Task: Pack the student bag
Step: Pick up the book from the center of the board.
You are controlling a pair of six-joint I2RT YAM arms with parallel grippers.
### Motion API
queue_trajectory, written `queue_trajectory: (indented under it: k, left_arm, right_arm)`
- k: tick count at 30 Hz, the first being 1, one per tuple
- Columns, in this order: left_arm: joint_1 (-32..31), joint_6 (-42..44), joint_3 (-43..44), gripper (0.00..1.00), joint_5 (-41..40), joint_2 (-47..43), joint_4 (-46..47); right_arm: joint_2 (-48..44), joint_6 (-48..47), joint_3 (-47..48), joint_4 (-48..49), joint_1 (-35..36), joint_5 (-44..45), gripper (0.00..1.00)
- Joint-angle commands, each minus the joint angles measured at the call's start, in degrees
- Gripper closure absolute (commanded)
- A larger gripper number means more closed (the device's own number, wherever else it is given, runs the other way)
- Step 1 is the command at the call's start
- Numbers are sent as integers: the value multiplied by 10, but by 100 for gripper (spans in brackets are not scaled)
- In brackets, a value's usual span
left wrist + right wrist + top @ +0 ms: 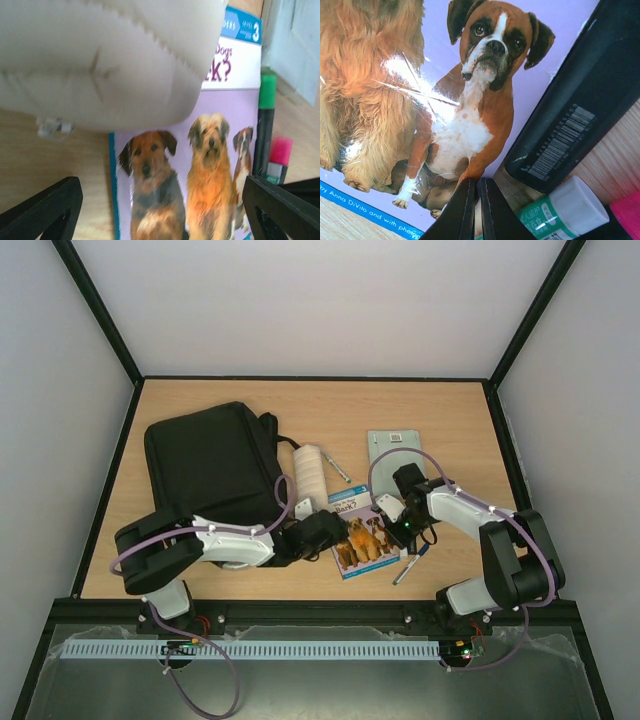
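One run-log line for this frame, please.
black fabric student bag: flat on wooden table | left fingers: open over purple dog-cover book | right fingers: shut at book's edge | white roll: beside bag

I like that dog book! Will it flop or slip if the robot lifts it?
Probably floppy: the dog book looks thin, like a paperback. Its cover shows shiny glare, so it may slip. Lying flat on the table, it is likely hard to get under.
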Motion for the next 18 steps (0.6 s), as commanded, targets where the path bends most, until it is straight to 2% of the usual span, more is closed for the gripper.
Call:
queue_trajectory:
  k: [1,5,7,10,16,18]
  left_arm:
    - [28,-16,-17,10,26,41,15]
    - [47,-57,-59,12,78,65,120]
    - [49,-61,-58,12,89,80,133]
    - [48,-38,-48,13,94,95,147]
    - [46,33,-55,22,111,83,236]
    - [42,40,-59,26,109,73,238]
  right_arm:
    - [55,3,-47,31,3,62,94]
    - [59,2,-47,31,3,59,94]
    - [61,1,-47,31,3,59,94]
    - [62,0,-47,32,3,58,94]
    - [61,1,-48,34,4,58,94]
    - [61,2,-47,34,3,58,94]
